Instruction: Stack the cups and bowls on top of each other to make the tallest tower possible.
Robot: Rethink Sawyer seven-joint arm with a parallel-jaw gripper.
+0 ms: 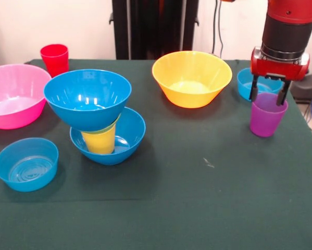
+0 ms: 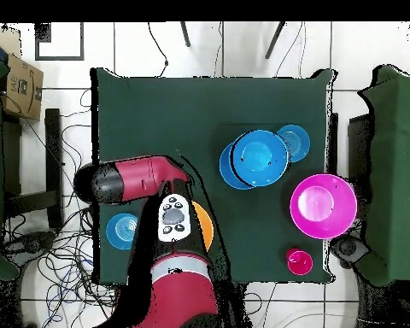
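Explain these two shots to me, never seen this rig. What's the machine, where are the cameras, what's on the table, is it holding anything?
It is a red and black robot arm; its gripper straddles the rim of a purple cup that stands on the green table. The jaws look open, so nothing is lifted. One camera faces the robot across the table; the other looks straight down. On the table: a partial tower (blue bowl, yellow cup, green cup, blue bowl), a pink bowl, a yellow-orange bowl, two light-blue bowls and a red cup.

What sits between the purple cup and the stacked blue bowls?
Only bare green cloth, seen in the front view, between the purple cup and the stack.
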